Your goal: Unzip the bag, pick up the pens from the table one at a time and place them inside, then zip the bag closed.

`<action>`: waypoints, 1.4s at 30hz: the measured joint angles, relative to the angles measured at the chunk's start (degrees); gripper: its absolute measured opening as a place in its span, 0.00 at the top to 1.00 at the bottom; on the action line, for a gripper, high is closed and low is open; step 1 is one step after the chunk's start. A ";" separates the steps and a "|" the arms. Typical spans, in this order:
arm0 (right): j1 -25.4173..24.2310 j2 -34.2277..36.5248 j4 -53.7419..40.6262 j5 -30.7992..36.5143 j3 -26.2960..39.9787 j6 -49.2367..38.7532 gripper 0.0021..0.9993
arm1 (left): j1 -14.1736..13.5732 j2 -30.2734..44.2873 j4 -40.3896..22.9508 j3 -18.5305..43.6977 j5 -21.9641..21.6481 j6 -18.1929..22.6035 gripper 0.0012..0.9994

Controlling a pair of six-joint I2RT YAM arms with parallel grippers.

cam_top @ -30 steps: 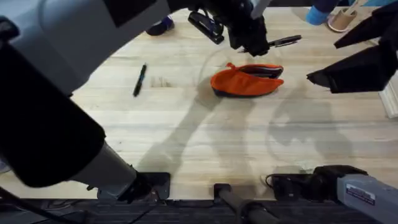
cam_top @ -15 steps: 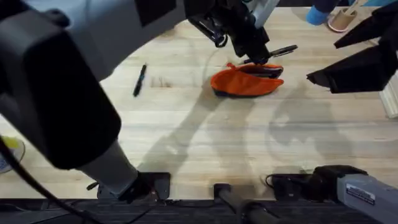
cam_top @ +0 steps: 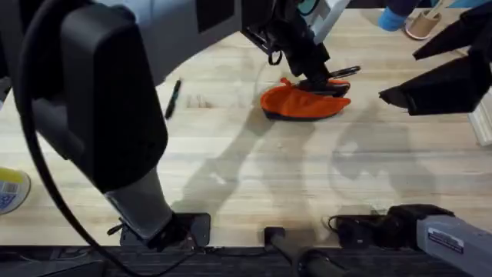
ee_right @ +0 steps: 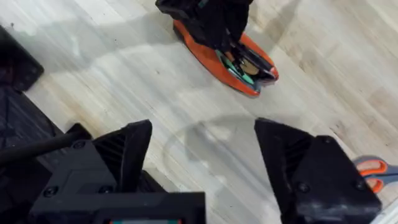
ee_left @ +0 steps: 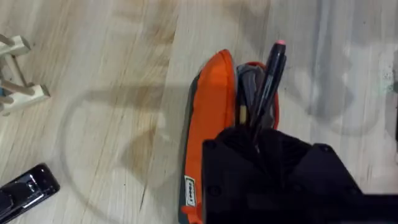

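on the desk (cam_top: 246, 169), one pen (cam_top: 172, 99) lies far left. at centre far, the left pincer (cam_top: 317, 77) pinches the other pen (ee_left: 268, 81) over the bag (cam_top: 296, 102), its mouth unzipped. at right, the right pincer (ee_right: 202, 165) hovers, fingers spread, holding nothing.

the left gripper (ee_left: 261, 134) hides the held pen's (ee_left: 270, 74) lower end; scissors (ee_right: 372, 168) and stapler (ee_left: 25, 190) are cut off.
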 joint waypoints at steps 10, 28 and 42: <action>0.00 0.00 0.00 0.00 0.00 0.00 0.00 | -0.50 0.09 1.51 0.00 0.02 -0.19 0.96; 0.00 0.00 0.00 0.00 0.00 0.00 0.00 | -2.73 0.20 0.76 0.00 -3.82 -0.44 0.96; 0.00 0.00 0.00 0.00 0.00 0.00 0.00 | -2.71 5.16 0.17 0.00 -4.72 -0.66 0.96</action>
